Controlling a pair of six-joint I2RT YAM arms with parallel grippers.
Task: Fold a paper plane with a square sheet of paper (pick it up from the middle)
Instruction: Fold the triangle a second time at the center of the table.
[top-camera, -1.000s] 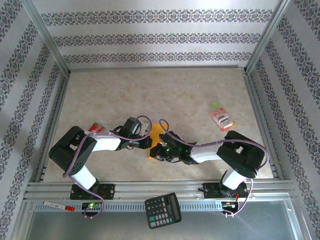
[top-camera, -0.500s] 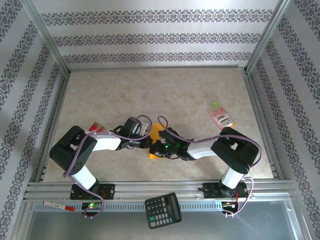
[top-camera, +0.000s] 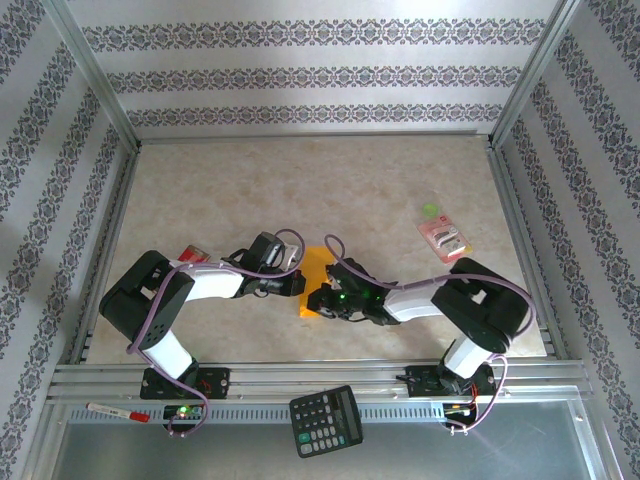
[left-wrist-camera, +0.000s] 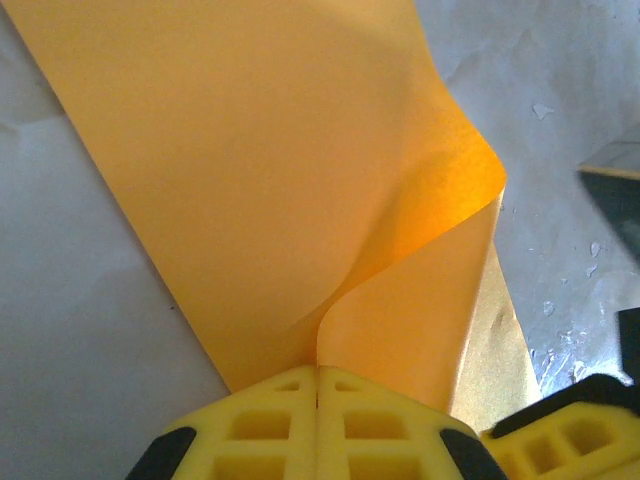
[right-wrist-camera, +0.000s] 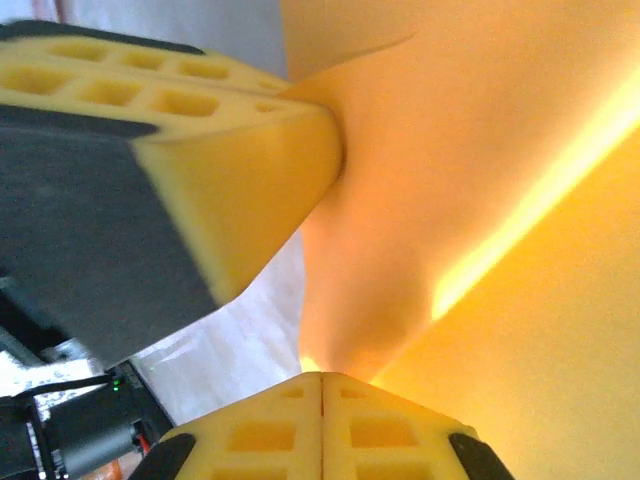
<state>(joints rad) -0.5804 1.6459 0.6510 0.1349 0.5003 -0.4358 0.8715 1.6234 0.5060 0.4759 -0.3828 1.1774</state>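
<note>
Left gripper (left-wrist-camera: 318, 378) is clamped hard, its yellow fingers pressed flush together with the edge of the square sheet of paper (left-wrist-camera: 270, 170) nipped in the seam between them. The right gripper (right-wrist-camera: 322, 382) is easing slightly open, its own fingers nearly closed on the same orange-yellow sheet from the other side. The two grips sit right beside each other. In the left wrist view a yellow finger of the right gripper pokes in at the lower right corner, and in the right wrist view the left gripper's finger fills the upper left, touching the paper. Between the pinches the sheet bulges into a soft curled fold, one layer bowing over another, while the far part spreads out flat and wide away from the left gripper. From above, the paper sits toward the near edge of the desk (top-camera: 300, 170), roughly midway between the left and right edges, with both arms bent low and meeting over it. Further out, a pink packet (top-camera: 444, 238) lies near the right edge with a small green piece (top-camera: 431, 210) just beyond it. A black calculator (top-camera: 326, 420) rests on the metal shelf in front of the desk's near edge.
</note>
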